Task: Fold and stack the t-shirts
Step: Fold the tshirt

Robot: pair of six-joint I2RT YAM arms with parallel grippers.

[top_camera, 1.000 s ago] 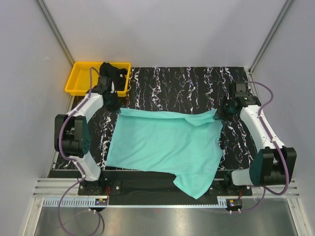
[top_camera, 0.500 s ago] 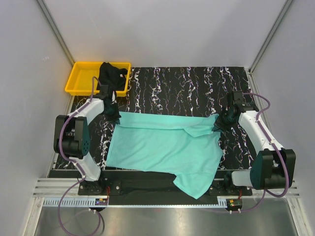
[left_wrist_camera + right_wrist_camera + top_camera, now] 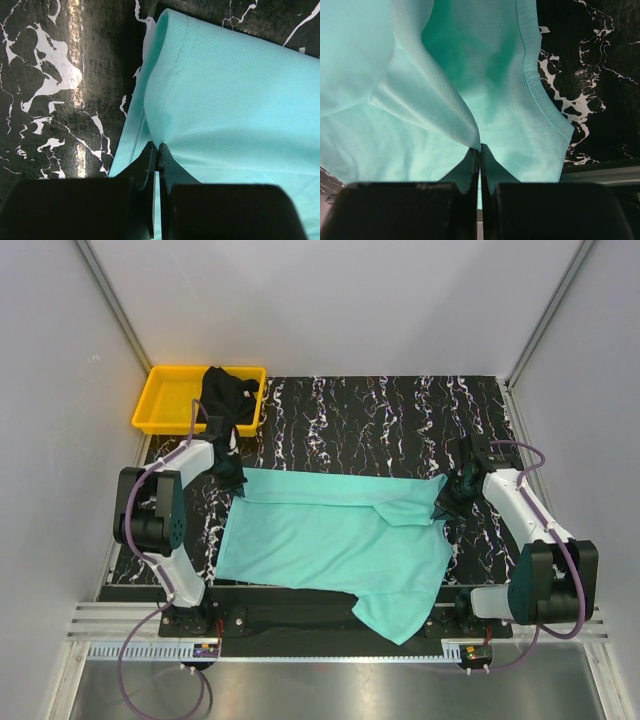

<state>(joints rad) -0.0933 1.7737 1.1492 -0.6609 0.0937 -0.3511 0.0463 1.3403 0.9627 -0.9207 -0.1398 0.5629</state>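
We see our left gripper (image 3: 239,485) pinching the teal shirt (image 3: 330,535) at its far left corner, right gripper (image 3: 446,508) clamping its right edge, black shirt (image 3: 226,393) over the yellow tray (image 3: 160,412)

My fingers (image 3: 142,175) are matte black wedges; behind the jaws, white arms (image 3: 515,495) with black joints, purple cables (image 3: 122,675).

Robot lab cell, this: 2 arms (image 3: 160,525) bolted at a marbled table's (image 3: 380,420) near edge, plain grey walls (image 3: 330,300), aluminium rails (image 3: 110,625).
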